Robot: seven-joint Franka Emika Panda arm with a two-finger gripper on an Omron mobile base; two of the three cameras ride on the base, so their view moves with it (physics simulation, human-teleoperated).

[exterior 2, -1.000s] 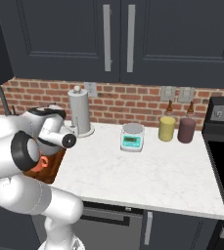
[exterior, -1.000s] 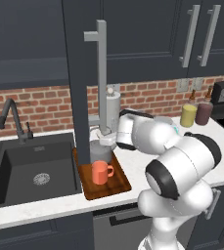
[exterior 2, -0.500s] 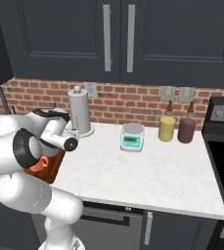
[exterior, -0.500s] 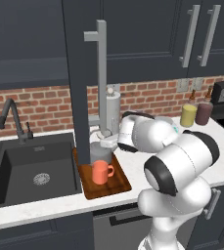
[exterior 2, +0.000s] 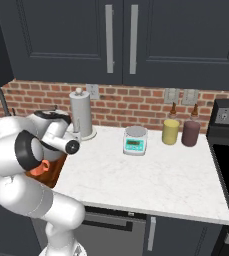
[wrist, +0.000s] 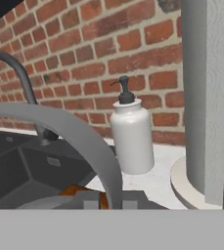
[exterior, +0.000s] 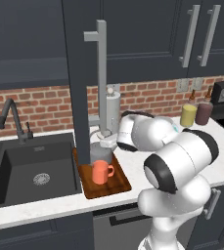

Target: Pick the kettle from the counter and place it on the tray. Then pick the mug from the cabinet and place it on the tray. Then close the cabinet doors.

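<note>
Presently, the gripper (exterior: 105, 138) is seen with its fingers apart around the kettle's handle at frame centre, directly above the kettle (exterior: 100, 153); the cabinet door (exterior: 81, 73), its long axis vertical, is found immediately left, mid-frame.

Mug (exterior: 101, 172) before kettle (exterior: 100, 152) on tray (exterior: 114, 185) (right of sink (exterior: 30, 172)).

**Obscured and cropped items**

Open cabinet door (exterior: 80, 83): top cut by the left base view's upper edge; it hides the kettle's (exterior: 100, 152) left side. Mug (exterior 2: 39, 168): in the right base view, mostly behind the arm, only an orange sliver visible. Tray (exterior 2: 56, 169): largely covered there too. Pincer: fingertips not discernible beside the kettle. Paper-towel roll (wrist: 209, 93): cropped at the hand view's top and right edge.
</note>
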